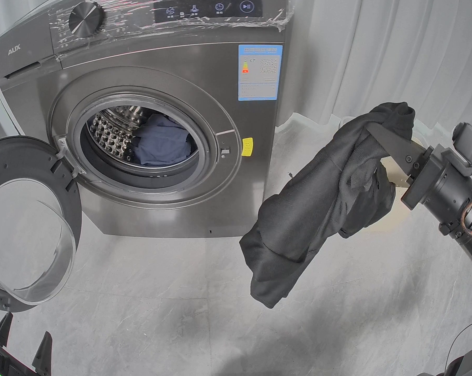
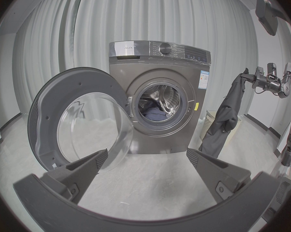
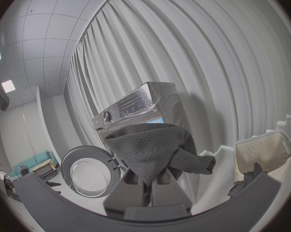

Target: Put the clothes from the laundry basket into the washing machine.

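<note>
The grey washing machine [image 1: 157,69] stands with its round door [image 1: 27,236] swung open to the left. A blue garment [image 1: 160,142] lies inside the drum. My right gripper [image 1: 377,130] is shut on a black garment [image 1: 319,204], which hangs in the air to the right of the machine, its lower end well above the floor. The cream laundry basket [image 3: 264,149] sits behind the garment by the curtain, with dark clothes [image 3: 248,178] draped at its rim. My left gripper [image 2: 145,165] is open and holds nothing, low in front of the door, facing the machine.
White curtains [image 1: 393,43] hang behind the machine and the basket. The open door sticks out over the floor on the left. Bare grey floor [image 1: 168,298] spreads in front of the machine.
</note>
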### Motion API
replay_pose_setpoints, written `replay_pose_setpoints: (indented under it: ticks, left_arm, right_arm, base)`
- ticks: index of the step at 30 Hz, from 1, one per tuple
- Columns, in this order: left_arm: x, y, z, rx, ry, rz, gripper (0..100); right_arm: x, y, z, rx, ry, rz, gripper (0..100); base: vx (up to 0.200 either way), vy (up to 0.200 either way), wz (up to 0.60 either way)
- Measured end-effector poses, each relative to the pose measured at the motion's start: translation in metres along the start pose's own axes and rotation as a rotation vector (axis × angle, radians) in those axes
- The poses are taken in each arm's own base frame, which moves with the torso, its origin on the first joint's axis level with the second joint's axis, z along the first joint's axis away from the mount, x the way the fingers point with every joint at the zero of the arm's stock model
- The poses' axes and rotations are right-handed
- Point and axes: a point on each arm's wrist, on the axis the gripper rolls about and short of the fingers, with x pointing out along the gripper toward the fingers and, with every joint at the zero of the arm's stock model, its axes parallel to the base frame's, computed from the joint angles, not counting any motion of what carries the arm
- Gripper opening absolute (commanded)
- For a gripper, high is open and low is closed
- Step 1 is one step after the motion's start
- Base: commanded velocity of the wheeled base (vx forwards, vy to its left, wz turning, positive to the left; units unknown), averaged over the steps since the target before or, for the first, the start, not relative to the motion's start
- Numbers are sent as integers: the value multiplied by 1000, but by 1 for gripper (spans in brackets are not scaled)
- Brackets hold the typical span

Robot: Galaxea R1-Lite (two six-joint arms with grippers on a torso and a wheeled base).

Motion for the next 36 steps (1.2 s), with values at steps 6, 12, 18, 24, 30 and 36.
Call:
replay_pose_setpoints:
  ticks: [6,12,18,24,30,36]
  left_arm:
    - [0,0,0,0,0,0,100]
    - [0,0,0,0,0,0,100]
    - [0,0,0,0,0,0,100]
    - [0,0,0,0,0,0,100]
    - [0,0,0,0,0,0,100]
    - [0,0,0,0,-1,0,100]
  right_arm:
    - [-1,0,-2,-1,9,4,0]
    - [-1,-1,-5,-2,21,1,0]
    - [0,-3,-6,-4,24,-7,0]
    - [1,-4,-7,-5,33,-11,0]
    - [2,-4,-7,-4,32,-2,0]
    - [3,-6,-8,-1,41,12,0]
  base:
    - [-167,0,0]
    - [-33,0,0]
    - [0,67,0]
    - [0,200,0]
    - [0,200,0]
    - [0,33,0]
